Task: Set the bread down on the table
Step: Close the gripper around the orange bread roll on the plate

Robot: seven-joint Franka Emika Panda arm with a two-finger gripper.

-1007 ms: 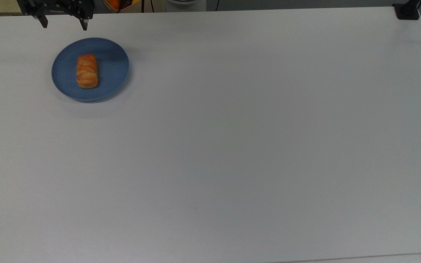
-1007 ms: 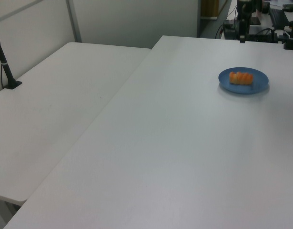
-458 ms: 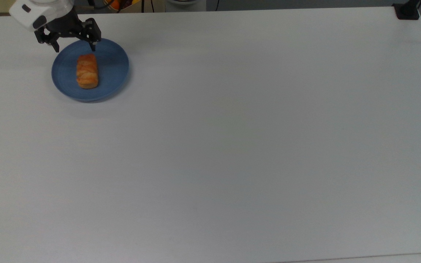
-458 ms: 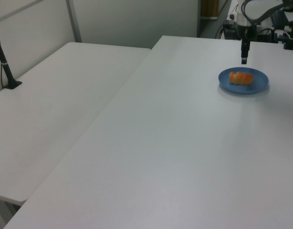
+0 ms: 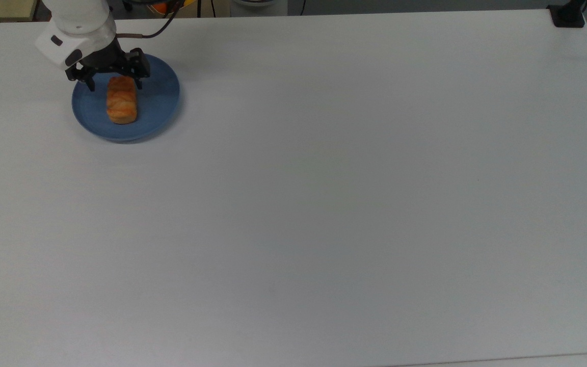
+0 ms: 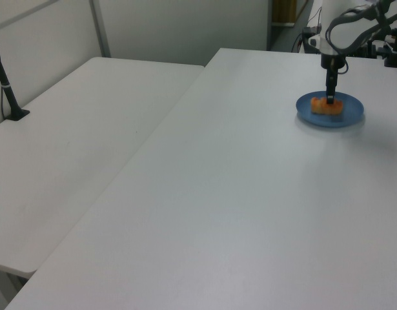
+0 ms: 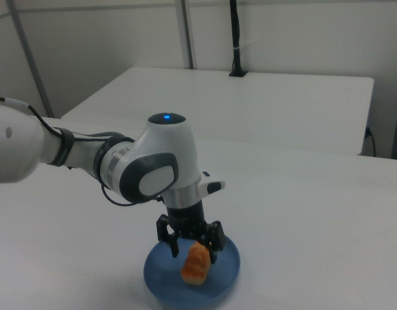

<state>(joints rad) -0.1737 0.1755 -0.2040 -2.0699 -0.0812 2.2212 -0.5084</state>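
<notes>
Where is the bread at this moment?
The bread lies on the blue plate near the top view's upper left corner of the table, with the open gripper straddling its far end.

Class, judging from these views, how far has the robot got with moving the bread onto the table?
Done: the gripper is at the bread, open, its fingers straddling one end. In hand: the grasp, not yet closed. Left: the bread lies on the blue plate, so gripping, lifting and setting it on the white table all remain.
</notes>
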